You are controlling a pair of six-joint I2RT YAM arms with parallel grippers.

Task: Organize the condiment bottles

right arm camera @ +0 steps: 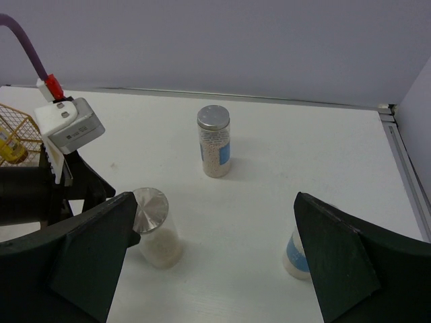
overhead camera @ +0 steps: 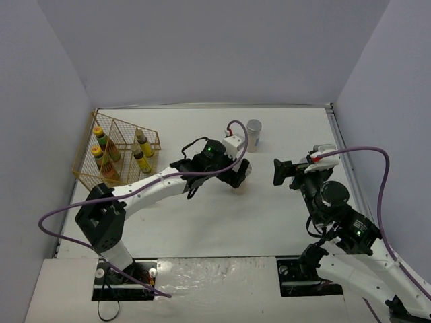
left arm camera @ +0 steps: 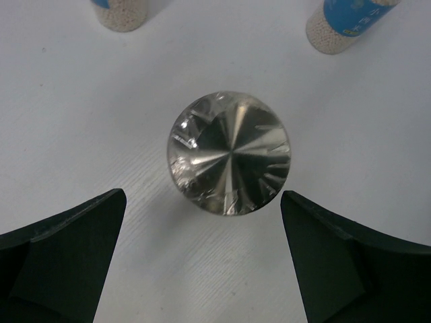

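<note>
Three pale silver-lidded jars stand on the white table. One jar (left arm camera: 229, 151) is seen from above, just ahead of the open fingers of my left gripper (left arm camera: 202, 202), untouched; it also shows in the right wrist view (right arm camera: 155, 232) and in the top view (overhead camera: 240, 184). My left gripper (overhead camera: 239, 171) hovers over it. A second jar (overhead camera: 254, 134) stands further back (right arm camera: 214, 140). A third jar (right arm camera: 295, 252) is half hidden behind a finger of my right gripper (right arm camera: 215, 202), which is open and empty (overhead camera: 283, 173). Two yellow-capped sauce bottles (overhead camera: 102, 139) and two slim dark bottles (overhead camera: 141, 144) stand in the rack.
The gold wire rack (overhead camera: 87, 176) stands at the table's left edge against the grey wall. The left arm's cable (overhead camera: 232, 128) loops above its wrist. Grey walls close the back and both sides of the table (overhead camera: 202, 215).
</note>
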